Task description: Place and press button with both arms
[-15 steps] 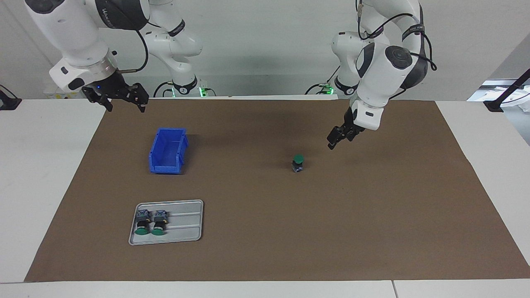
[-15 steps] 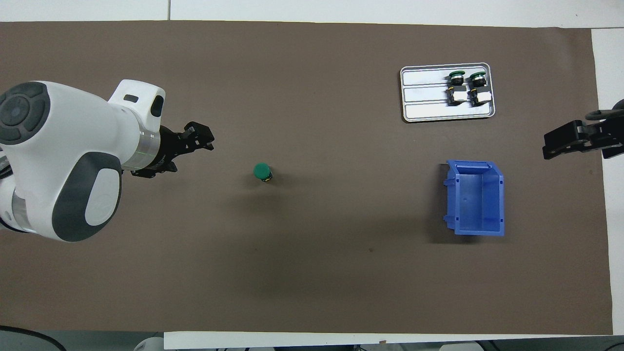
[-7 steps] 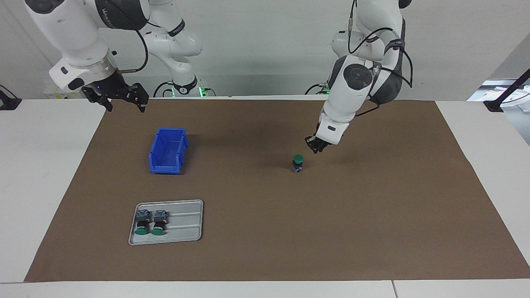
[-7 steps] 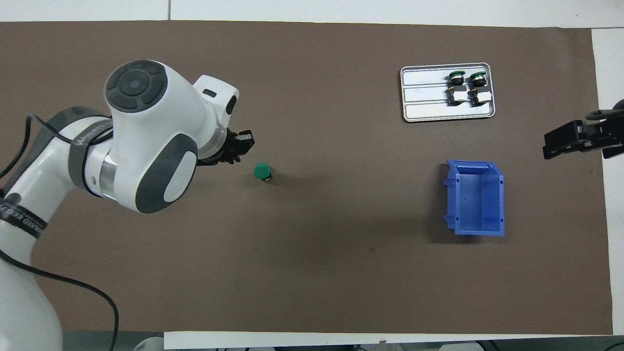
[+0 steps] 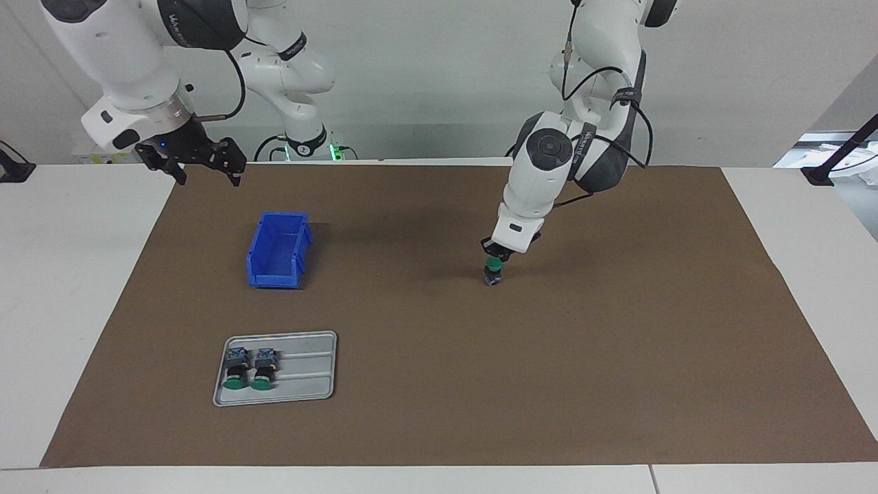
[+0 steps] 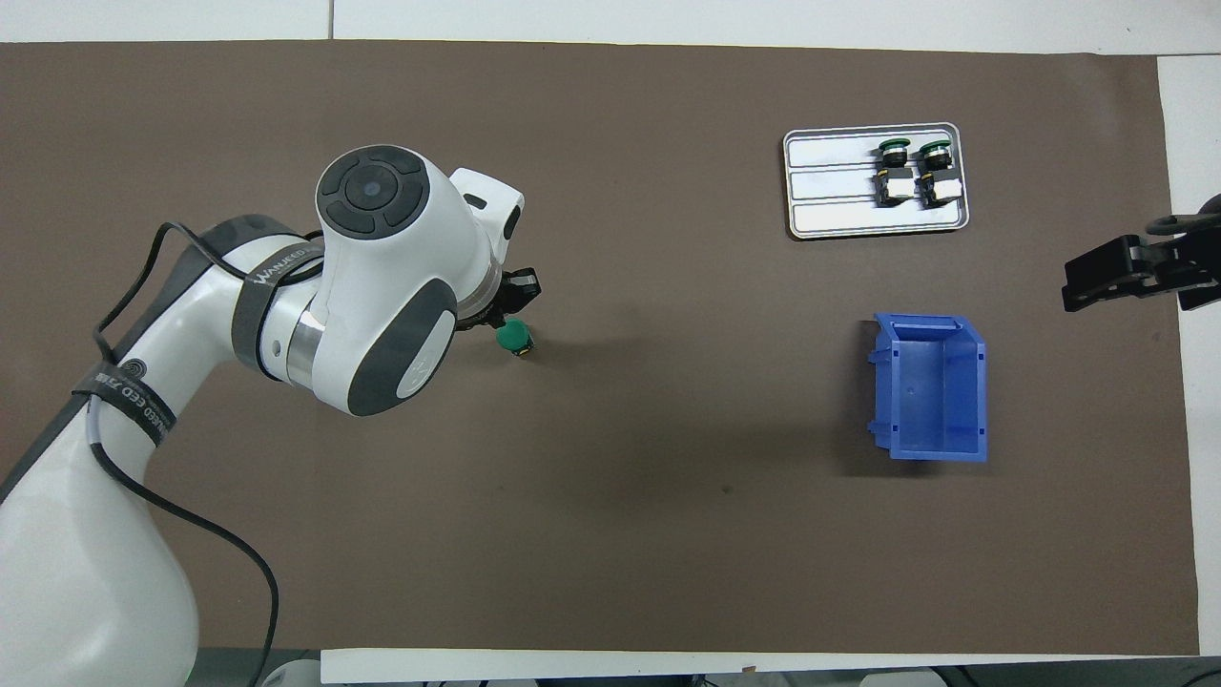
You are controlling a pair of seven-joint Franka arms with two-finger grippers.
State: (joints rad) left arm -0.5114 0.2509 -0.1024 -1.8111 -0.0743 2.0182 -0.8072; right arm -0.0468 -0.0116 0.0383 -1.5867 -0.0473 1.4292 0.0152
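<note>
Brown mat covering the white table, with the button standing upright mid-mat, toward the left arm's end.

Its long axis is running vertical, green cap pointing up; the left gripper, fingertips clenched together, is sitting right at the cap. It is looking light, rigid and tippy, best pressed straight down. The right gripper is waiting with fingers spread, over the mat's edge.
</note>
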